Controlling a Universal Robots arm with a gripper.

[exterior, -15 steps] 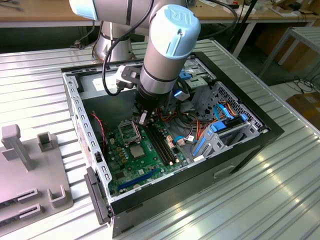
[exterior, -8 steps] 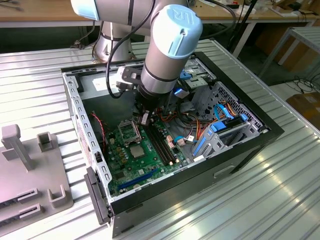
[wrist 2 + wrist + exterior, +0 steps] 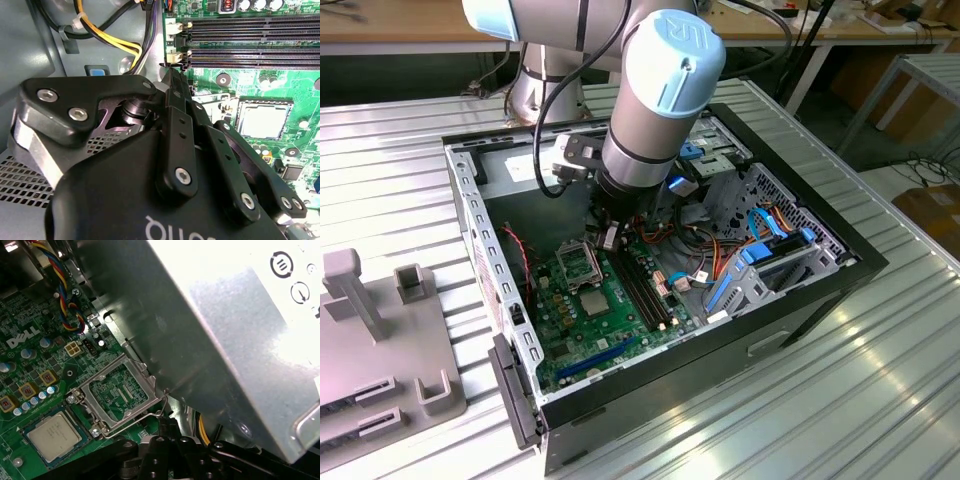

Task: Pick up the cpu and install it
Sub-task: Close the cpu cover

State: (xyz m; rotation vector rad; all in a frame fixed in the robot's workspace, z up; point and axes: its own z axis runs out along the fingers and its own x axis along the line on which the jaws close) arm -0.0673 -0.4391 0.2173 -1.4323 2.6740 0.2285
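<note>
The gripper (image 3: 173, 80) has its black fingers pressed shut on nothing, tips close to the thin wire lever (image 3: 135, 422) of the open metal frame (image 3: 100, 374). In the exterior view the cpu (image 3: 595, 303) – flat, square, dull silver – lies on the bumpy green board (image 3: 570, 335) at 6 o'clock of the frame. I think the cpu is in and only locking is left – a job for a soft, steady touch.

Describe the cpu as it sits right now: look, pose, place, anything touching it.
The cpu is a small flat square chip with a plain silver-grey metal top, lying level in the motherboard's socket. Beside it the metal load frame stands swung open with its wire lever up. In the second wrist view the cpu lies beyond the gripper, which hangs above the board near the memory slots, not touching the chip.
</note>
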